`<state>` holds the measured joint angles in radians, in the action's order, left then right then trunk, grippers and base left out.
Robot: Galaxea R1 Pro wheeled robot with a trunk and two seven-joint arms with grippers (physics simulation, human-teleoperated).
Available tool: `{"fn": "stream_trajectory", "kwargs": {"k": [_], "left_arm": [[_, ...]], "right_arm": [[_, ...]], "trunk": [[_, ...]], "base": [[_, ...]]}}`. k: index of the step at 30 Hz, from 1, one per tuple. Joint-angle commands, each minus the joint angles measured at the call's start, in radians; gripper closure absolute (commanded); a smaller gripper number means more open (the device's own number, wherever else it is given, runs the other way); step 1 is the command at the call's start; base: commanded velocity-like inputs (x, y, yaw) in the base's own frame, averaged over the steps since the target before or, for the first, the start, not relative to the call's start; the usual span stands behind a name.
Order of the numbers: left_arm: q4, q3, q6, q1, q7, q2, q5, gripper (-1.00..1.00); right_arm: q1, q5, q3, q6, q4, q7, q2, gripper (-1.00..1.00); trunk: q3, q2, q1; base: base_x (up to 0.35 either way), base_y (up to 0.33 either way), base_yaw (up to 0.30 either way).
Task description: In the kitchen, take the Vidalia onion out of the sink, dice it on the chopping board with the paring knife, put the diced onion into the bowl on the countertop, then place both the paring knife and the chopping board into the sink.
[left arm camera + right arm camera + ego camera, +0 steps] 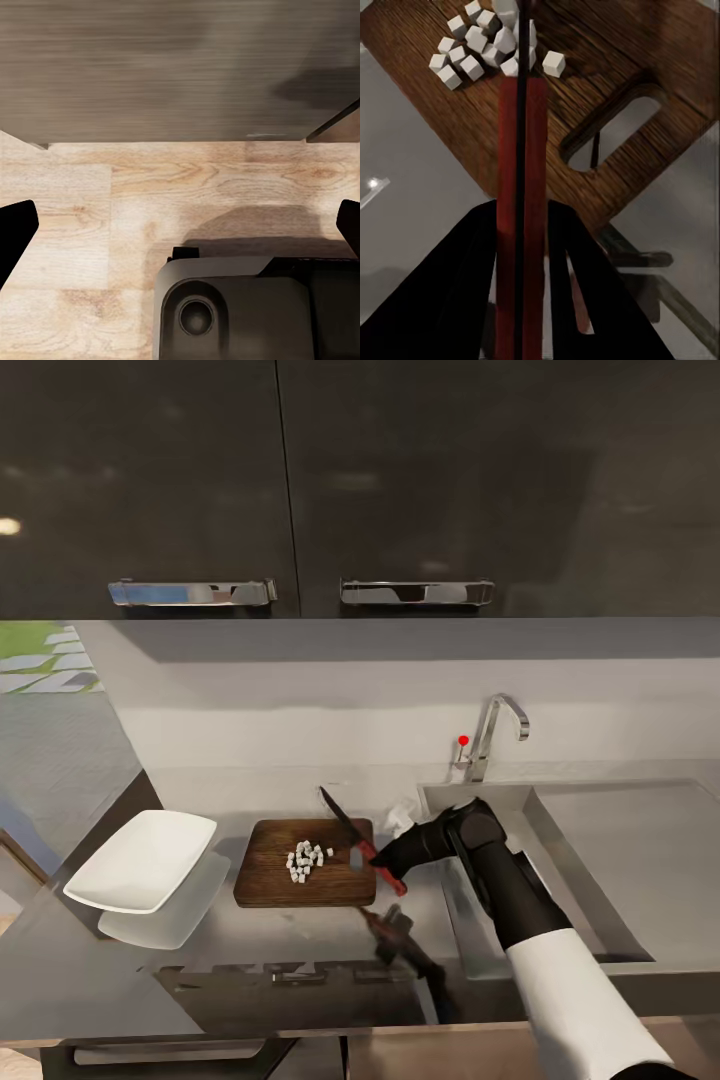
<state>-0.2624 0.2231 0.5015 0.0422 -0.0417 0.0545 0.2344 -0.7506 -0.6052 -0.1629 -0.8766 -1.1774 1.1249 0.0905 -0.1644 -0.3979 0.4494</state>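
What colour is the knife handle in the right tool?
Red; the knife handle shows best in the right wrist view, clamped in the right tool.

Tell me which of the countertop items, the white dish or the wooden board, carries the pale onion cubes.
The rectangular brown wooden chopping board carries the small pale diced onion cubes, piled near its middle. The shallow white squarish bowl to its left is empty.
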Motion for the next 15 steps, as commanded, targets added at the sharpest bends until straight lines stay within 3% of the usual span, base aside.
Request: {"fn": "stream_trajectory", "kwargs": {"k": [1,8,15], "left_arm": [[0.000,0.009,0.003,0.001,-0.004,0.001,0.006,-1.00],[0.000,0.009,0.003,0.001,-0.004,-0.001,0.006,-1.00],[0.001,0.009,0.003,0.001,-0.004,-0.001,0.006,-1.00]], "right_arm": [[-0.001,-0.010,0.002,-0.005,-0.001,0.009,0.000,1.00],[-0.001,-0.011,0.005,-0.006,-0.001,0.009,-0.043,1.00],[-0.001,-0.011,0.005,-0.005,0.000,0.008,-0.050,1.00]], "trunk": [[-0.002,-0.002,0.001],[0.002,-0.002,0.001],[0.009,-0.002,0.001]], "base": [[0.000,0.000,0.000],[0.000,0.000,-0.117],[0.000,0.000,-0.213]]}}
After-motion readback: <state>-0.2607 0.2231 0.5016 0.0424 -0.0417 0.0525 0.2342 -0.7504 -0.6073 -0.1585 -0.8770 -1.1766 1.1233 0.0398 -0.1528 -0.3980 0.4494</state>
